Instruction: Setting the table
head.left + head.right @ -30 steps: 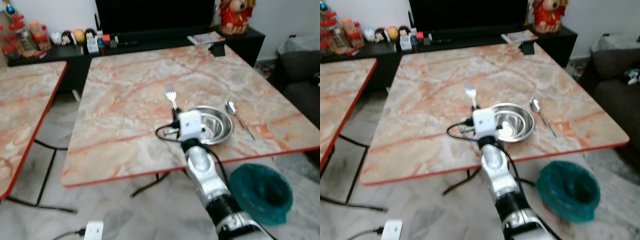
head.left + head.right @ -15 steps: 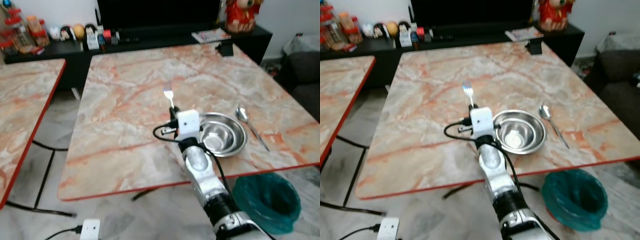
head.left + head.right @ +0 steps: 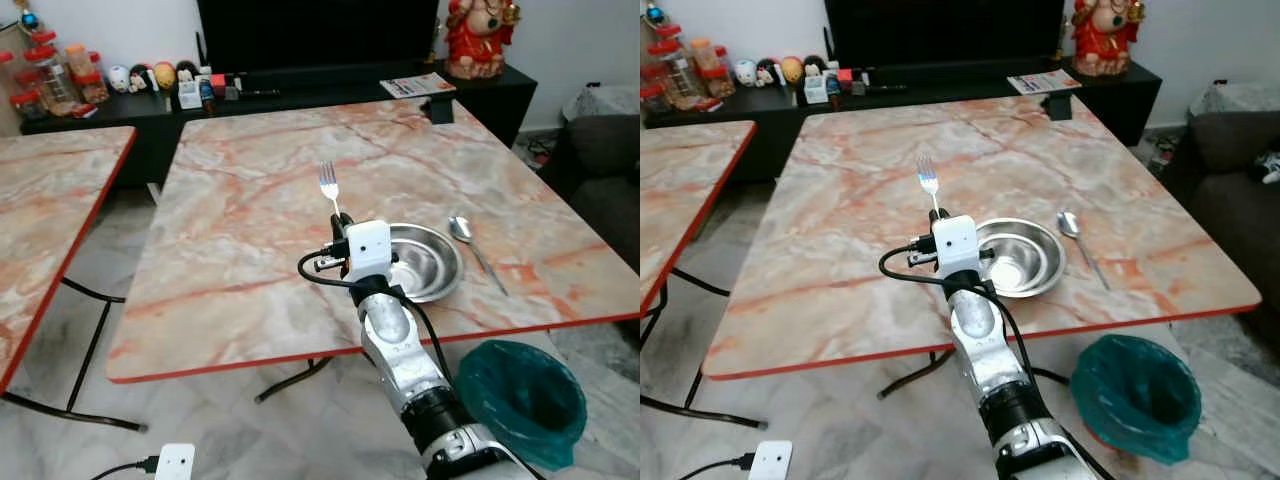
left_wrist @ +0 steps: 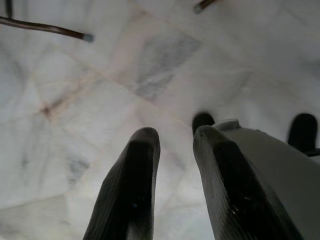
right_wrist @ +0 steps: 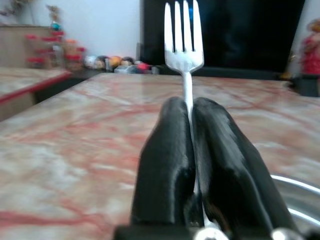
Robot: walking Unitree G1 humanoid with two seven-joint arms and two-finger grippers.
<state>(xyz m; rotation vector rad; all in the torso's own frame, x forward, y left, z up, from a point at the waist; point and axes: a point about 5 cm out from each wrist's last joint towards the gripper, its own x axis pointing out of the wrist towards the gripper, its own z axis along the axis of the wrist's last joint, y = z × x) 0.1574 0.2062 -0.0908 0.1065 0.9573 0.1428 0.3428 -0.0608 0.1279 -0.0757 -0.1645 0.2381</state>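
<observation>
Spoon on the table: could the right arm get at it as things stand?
Probably not yet: the right gripper is shut on the fork, left of the bowl, and the spoon lies beyond the bowl's far side.

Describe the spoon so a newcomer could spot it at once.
On the big marble table, find the steel bowl near the front edge. The spoon lies flat just right of it, unlike the fork the right claw holds.
</observation>
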